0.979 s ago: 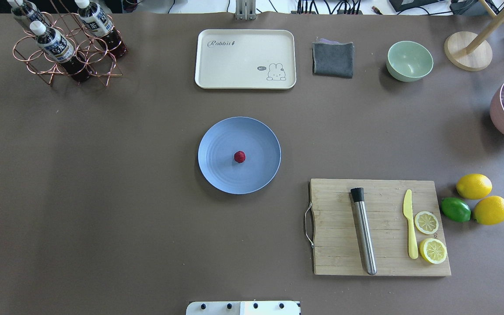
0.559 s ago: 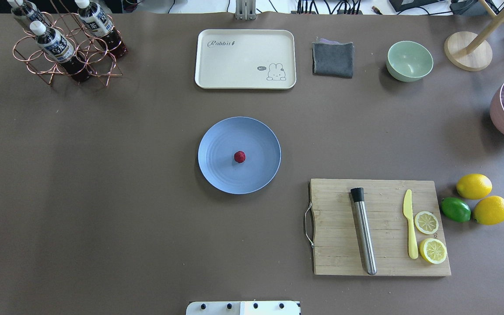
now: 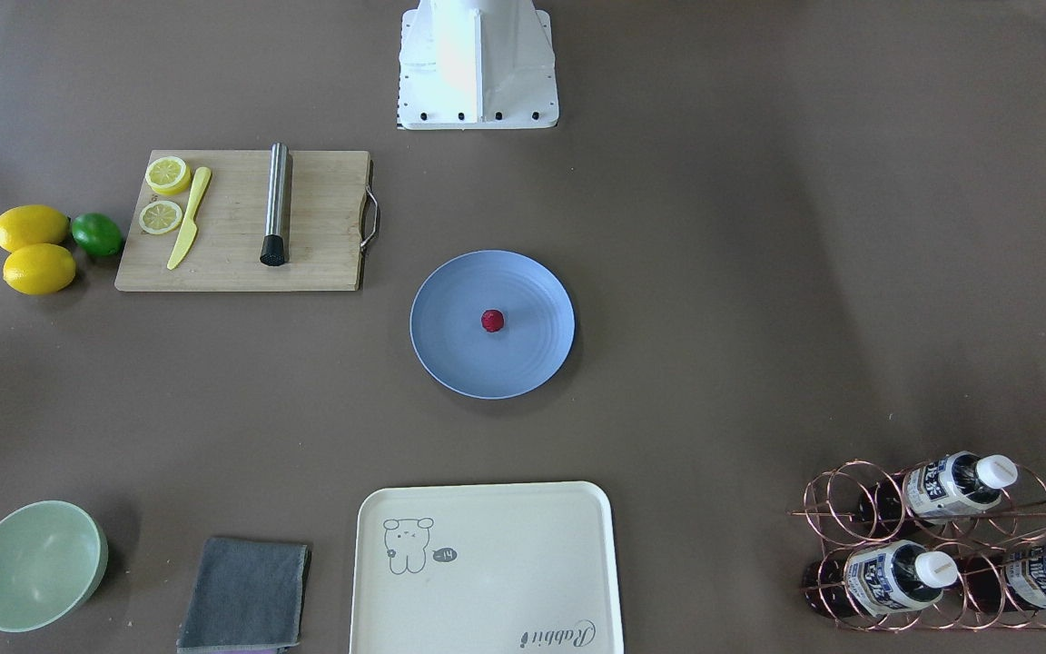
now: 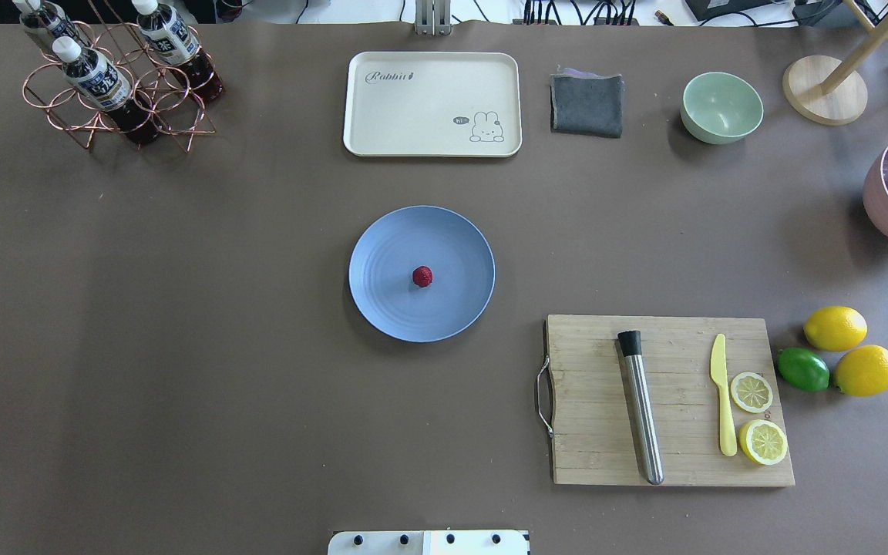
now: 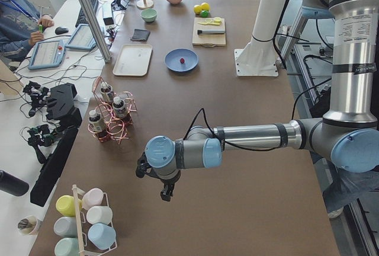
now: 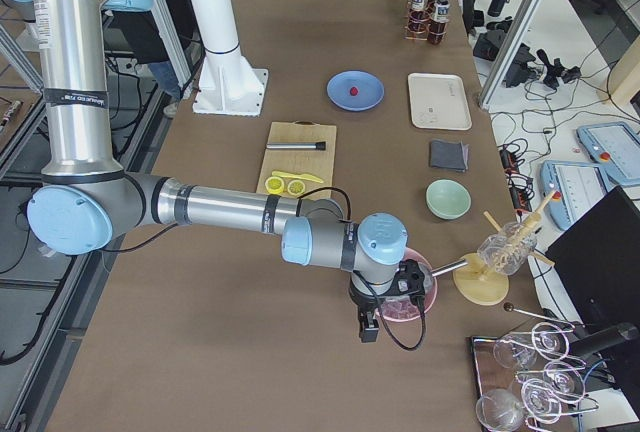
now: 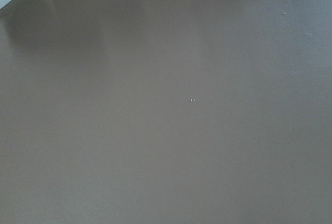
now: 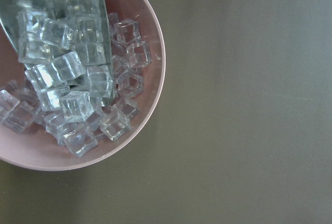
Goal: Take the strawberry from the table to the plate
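The strawberry (image 4: 422, 276) is a tiny dark-red berry lying at the middle of the round light-blue plate (image 4: 382, 308), which sits mid-table (image 4: 182, 347). From across the table, the strawberry (image 3: 492, 320) is again seen resting on the plate (image 3: 450, 359). Neither gripper is near it. My left gripper (image 5: 166, 195) hangs over bare table far off at the left end. My right gripper (image 6: 366, 330) hangs beside a pink bowl at the right end. Both appear only in the side views, so I cannot tell whether they are open or shut.
A cutting board (image 4: 671, 401) carries a steel muddler, a yellow knife and lemon slices. Two lemons and a lime (image 4: 802, 368) lie beside it. At the back are a cream tray (image 4: 432, 104), grey cloth, green bowl (image 4: 721, 106) and bottle rack (image 4: 116, 77). A pink bowl of ice cubes (image 8: 145, 125) sits at the right edge.
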